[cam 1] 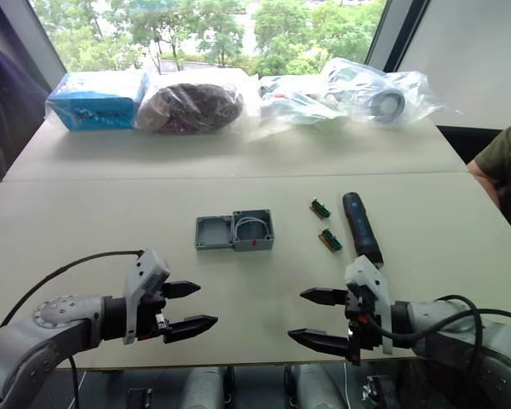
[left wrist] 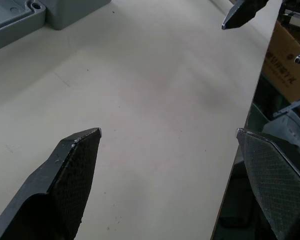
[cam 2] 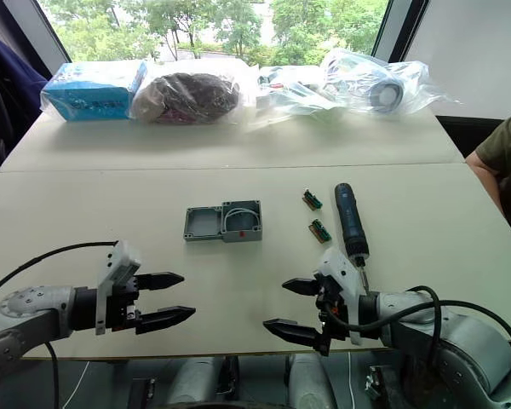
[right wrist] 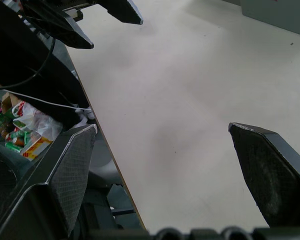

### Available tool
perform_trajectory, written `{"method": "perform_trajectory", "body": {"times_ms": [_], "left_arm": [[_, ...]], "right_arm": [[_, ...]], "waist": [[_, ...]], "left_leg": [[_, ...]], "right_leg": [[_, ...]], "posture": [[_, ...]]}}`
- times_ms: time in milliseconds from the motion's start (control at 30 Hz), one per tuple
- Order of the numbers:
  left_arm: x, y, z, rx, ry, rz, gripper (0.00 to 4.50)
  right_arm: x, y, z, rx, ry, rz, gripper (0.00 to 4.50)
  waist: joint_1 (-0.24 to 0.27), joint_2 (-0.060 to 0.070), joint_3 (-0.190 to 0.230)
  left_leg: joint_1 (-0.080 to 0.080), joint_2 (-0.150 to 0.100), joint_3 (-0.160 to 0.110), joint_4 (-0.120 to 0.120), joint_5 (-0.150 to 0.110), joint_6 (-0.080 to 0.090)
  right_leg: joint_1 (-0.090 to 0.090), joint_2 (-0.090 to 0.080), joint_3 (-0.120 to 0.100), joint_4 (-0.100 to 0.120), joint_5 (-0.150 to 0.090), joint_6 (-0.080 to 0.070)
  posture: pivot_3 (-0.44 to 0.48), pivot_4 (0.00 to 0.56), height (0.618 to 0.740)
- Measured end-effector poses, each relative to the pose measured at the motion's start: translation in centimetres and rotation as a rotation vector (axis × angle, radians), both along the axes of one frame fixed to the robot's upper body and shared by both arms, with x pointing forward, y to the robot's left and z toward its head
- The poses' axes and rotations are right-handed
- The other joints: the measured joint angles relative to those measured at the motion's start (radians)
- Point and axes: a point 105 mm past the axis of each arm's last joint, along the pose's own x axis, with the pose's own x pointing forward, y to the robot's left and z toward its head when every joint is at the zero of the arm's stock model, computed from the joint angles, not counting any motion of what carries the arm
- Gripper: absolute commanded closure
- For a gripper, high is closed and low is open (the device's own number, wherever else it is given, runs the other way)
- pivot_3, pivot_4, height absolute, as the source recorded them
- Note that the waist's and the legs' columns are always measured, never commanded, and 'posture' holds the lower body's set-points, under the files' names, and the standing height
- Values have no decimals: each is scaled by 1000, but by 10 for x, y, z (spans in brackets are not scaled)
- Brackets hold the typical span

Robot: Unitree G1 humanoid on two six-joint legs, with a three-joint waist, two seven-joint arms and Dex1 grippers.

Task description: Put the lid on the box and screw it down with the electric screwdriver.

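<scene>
Both grippers hover released over the desk's (cam 1: pixel 85 213) near edge, left gripper (cam 1: pixel 190 307) and right gripper (cam 1: pixel 317 319) facing each other. Mid-desk, the lid (cam 1: pixel 214 233) touches the box (cam 1: pixel 254 229) on its left; the electric screwdriver (cam 1: pixel 360 227) lies well right, beyond two green blocks (cam 1: pixel 324 224).

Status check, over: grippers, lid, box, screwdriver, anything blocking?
Left gripper and right gripper open, empty, low over the near table edge. Lid off, touching the box. Electric screwdriver lying untouched. Two green blocks between box and screwdriver.
</scene>
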Motion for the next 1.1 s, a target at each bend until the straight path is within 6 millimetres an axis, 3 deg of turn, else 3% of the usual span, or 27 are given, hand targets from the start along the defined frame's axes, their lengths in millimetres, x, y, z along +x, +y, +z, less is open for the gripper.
{"method": "perform_trajectory", "body": {"times_ms": [600,700,800,867,933,1100], "left_arm": [[9,0,9,-16,-24,22,76],[31,9,22,-7,-77,74,76],[65,20,65,61,-176,79,76],[80,9,103,108,-290,-17,76],[87,-5,122,175,-363,-118,76],[101,-41,104,346,-361,-411,76]], "right_arm": [[12,5,3,4,-72,-25,0],[28,1,18,37,-108,-74,0],[41,4,51,115,-151,-103,0],[45,8,65,132,-181,-105,0],[49,12,72,136,-217,-112,0],[58,12,62,70,-257,-171,0]], "waist": [[1,0,0],[4,-1,0],[10,-4,1],[22,-6,0],[24,-5,0],[25,-6,0]], "left_leg": [[0,0,0,1,1,0],[1,0,0,4,1,0],[1,0,-2,4,2,-1],[0,0,-1,4,2,0],[1,-1,0,4,1,0],[-2,-4,1,4,3,-3]], "right_leg": [[2,2,-1,1,0,1],[2,3,-2,4,0,1],[3,5,-5,4,1,2],[3,8,-5,4,2,3],[4,9,-4,3,2,5],[1,11,-2,3,2,7]], "posture": [[0,150,740],[0,150,740],[0,150,740],[0,150,740],[0,150,740],[0,150,740]]}}
